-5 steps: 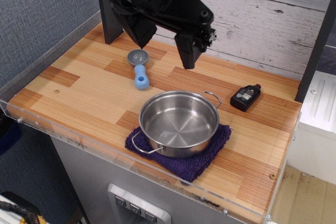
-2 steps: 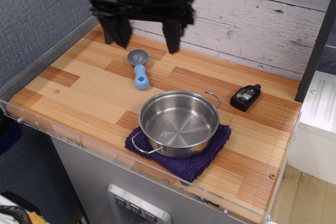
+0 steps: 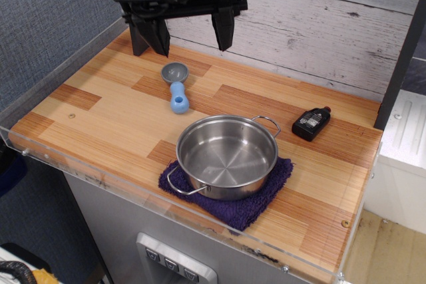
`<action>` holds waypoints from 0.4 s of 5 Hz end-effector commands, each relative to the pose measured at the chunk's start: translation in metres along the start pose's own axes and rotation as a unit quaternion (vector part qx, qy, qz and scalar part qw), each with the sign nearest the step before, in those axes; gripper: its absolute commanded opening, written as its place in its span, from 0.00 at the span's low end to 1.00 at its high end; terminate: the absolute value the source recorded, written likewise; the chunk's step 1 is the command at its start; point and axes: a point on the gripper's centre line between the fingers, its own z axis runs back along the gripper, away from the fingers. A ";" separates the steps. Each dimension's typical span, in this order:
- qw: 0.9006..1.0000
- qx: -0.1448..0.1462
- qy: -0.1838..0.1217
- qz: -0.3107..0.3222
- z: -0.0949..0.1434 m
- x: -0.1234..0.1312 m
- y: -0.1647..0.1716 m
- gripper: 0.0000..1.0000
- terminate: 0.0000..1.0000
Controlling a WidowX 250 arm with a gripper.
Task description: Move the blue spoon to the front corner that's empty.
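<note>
The blue spoon (image 3: 177,87) lies flat on the wood tabletop at the back left, grey bowl toward the wall, light-blue handle pointing toward the front. My gripper (image 3: 191,42) hangs above and behind it, open and empty, its two black fingers spread wide to either side of the spoon's bowl. The front corner (image 3: 40,131) at the left is bare striped wood with a small screw hole (image 3: 71,116), edged by a clear acrylic rim.
A steel pot (image 3: 227,156) sits on a purple cloth (image 3: 229,203) at the front, right of centre. A small black bottle (image 3: 311,123) lies at the right. A dark post (image 3: 138,31) stands at the back left by the plank wall.
My gripper has swung left and turned from over the table's middle to above the spoon, fingers now spread wider. The spoon, pot and bottle have not moved.
</note>
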 end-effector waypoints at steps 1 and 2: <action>0.999 0.020 -0.028 0.042 -0.036 0.029 -0.006 1.00 0.00; 0.998 0.044 -0.021 0.047 -0.053 0.033 -0.003 1.00 0.00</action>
